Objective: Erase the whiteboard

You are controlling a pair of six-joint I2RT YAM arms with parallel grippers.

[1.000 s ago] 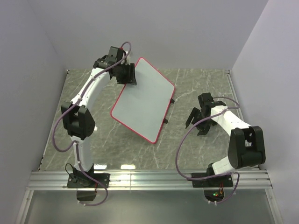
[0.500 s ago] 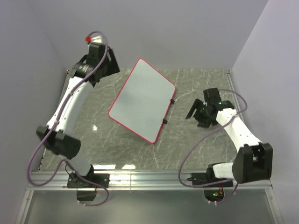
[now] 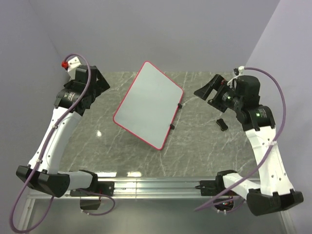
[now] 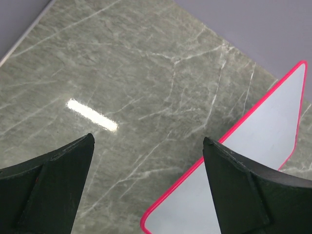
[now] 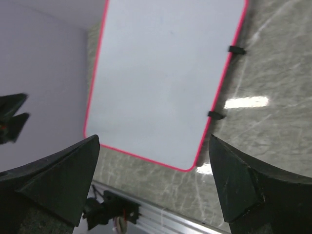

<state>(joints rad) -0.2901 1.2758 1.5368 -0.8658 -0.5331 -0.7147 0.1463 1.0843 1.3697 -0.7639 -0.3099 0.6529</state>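
Both arms are lifted high, the left gripper [image 4: 148, 141] over the far left of the table [image 3: 204, 146] and the right gripper [image 5: 153, 141] over the right, fingers spread wide, holding nothing. The whiteboard [image 3: 148, 105] sits in the middle between them. Its long side runs near-left to far-right, and its face is plain white.

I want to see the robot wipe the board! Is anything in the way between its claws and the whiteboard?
No, nothing visible. Only bare table lies between the whiteboard and the left claw, and the right claw too. A small black thing lies farther right, out of the path.
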